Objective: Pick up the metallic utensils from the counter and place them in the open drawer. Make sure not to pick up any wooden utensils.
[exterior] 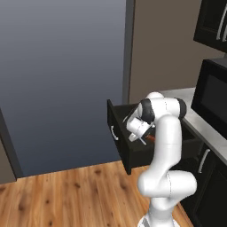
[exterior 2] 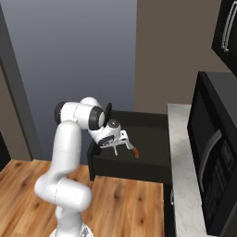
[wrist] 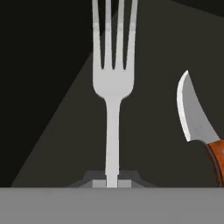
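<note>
Silver fork (wrist: pixel 112 83) was pinched by its handle in the claw (wrist: pixel 112 183), fingers closed tight on it, tines pointing away from the hand. It hung inside the open black drawer (exterior 2: pixel 152 169), just above the dark bottom. Knife (wrist: pixel 197 118) with the orange-red handle lay in the drawer too, just right of the fork in the hand view, not touching it. Pale counter (exterior 2: pixel 183 185) ran along the right with a microwave (exterior 2: pixel 215 152) on it.
</note>
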{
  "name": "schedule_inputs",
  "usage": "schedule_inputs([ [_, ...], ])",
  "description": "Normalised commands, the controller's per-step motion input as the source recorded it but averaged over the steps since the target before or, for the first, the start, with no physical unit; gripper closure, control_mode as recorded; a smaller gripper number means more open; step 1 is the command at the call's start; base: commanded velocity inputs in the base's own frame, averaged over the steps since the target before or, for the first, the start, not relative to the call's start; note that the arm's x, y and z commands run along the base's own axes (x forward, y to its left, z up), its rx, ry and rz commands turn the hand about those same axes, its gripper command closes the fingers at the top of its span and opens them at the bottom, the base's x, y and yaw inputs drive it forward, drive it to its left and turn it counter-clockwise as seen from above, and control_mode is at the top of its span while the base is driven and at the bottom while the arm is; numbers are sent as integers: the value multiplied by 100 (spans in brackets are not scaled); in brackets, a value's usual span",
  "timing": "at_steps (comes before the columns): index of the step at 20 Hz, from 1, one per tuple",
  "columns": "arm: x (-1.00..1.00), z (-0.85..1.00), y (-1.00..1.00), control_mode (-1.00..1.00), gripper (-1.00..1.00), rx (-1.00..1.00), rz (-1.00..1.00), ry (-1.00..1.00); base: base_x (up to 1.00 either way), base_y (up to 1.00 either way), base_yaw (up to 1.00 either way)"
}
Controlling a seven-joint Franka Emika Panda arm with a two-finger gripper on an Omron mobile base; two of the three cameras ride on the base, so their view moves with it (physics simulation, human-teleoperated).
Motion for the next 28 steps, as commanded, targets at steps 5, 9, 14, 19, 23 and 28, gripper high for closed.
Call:
schedule_inputs([
  [5,0,-1,1,-100,100,0,0,0,0,0,0],
  [9,0,0,0,-100,-100,0,0,0,0,0,0],
  [14,0,0,0,-100,-100,0,0,0,0,0,0],
  [19,0,0,0,-100,-100,0,0,0,0,0,0],
  [23,0,28,0,-100,-100,0,0,0,0,0,0],
  [28,0,82,0,-100,-100,0,0,0,0,0,0],
])
